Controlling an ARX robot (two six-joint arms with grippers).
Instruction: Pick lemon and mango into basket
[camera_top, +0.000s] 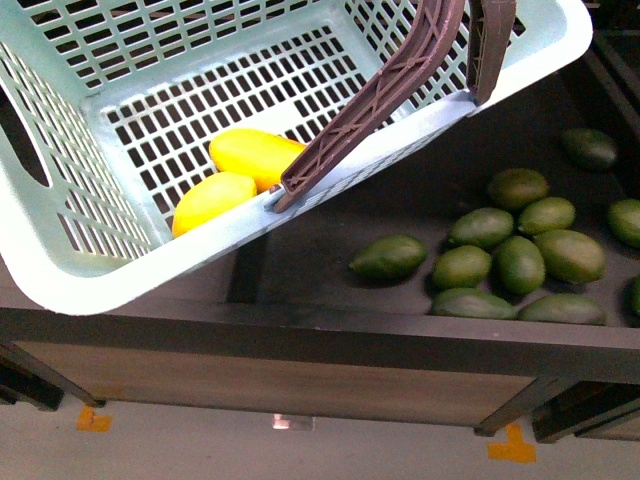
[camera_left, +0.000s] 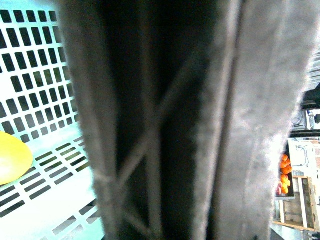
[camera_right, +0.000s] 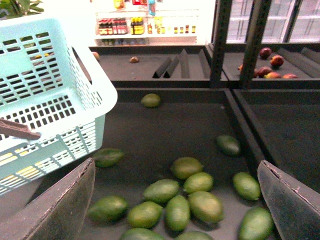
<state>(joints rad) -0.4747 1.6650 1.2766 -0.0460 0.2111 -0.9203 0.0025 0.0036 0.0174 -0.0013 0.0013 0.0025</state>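
The turquoise basket (camera_top: 70, 275) hangs tilted over the left of the dark display bin; it also shows in the right wrist view (camera_right: 55, 100). In it lie the long yellow mango (camera_top: 250, 152) and, in front of it, the shorter lemon (camera_top: 210, 200), touching. The brown handle (camera_top: 385, 90) crosses the mango's end. My left gripper is shut on that handle (camera_left: 165, 125), which fills the left wrist view and hides the fingers; a yellow fruit (camera_left: 11, 157) shows at the edge. My right gripper (camera_right: 175, 210) is open and empty above the green avocados.
Several green avocados (camera_top: 520, 260) lie in the bin right of the basket, one (camera_top: 388, 257) close to it. The bin's front ledge (camera_top: 320, 340) runs below. Dark red mangoes (camera_right: 272, 62) sit in a far bin behind dark posts (camera_right: 220, 45).
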